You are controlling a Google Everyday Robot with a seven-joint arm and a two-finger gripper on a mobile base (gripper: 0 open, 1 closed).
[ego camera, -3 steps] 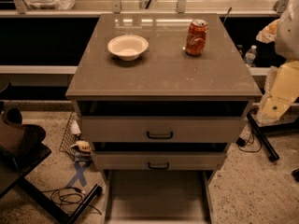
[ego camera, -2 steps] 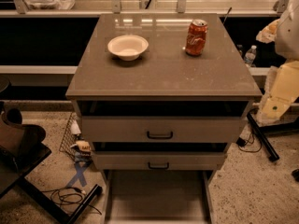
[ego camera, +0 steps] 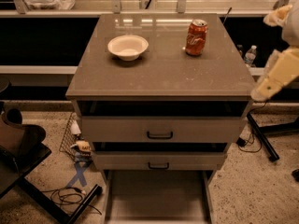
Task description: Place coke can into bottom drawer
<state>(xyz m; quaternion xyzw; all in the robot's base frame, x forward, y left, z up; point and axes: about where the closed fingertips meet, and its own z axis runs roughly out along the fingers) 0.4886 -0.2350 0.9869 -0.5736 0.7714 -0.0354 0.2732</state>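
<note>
**Spotter:** Here's your picture. The can (ego camera: pixel 196 31) stands upright at the back right of the counter (ego camera: pixel 159 78), well apart from the bowl (ego camera: pixel 127 46). Your pincer (ego camera: pixel 268 84) hangs off the counter's right edge, carrying nothing I can see. It's spread wide open.

**Second:** And the bottom drawer (ego camera: pixel 156 197)?

**Spotter:** It's pulled out with the floor bare, right at the foot of the cabinet. First trouble spot is your approach from the side. A glancing touch would likely tip that can and send it rolling off the back or the right edge.

**Second:** And after you've grabbed it?

**Spotter:** Then it's the carry-down. The two upper drawers (ego camera: pixel 160 129) are shut under the counter lip, so lowering too close could clip the can on a front. Let go too high and it may bounce or topple in that shallow tray.
</note>
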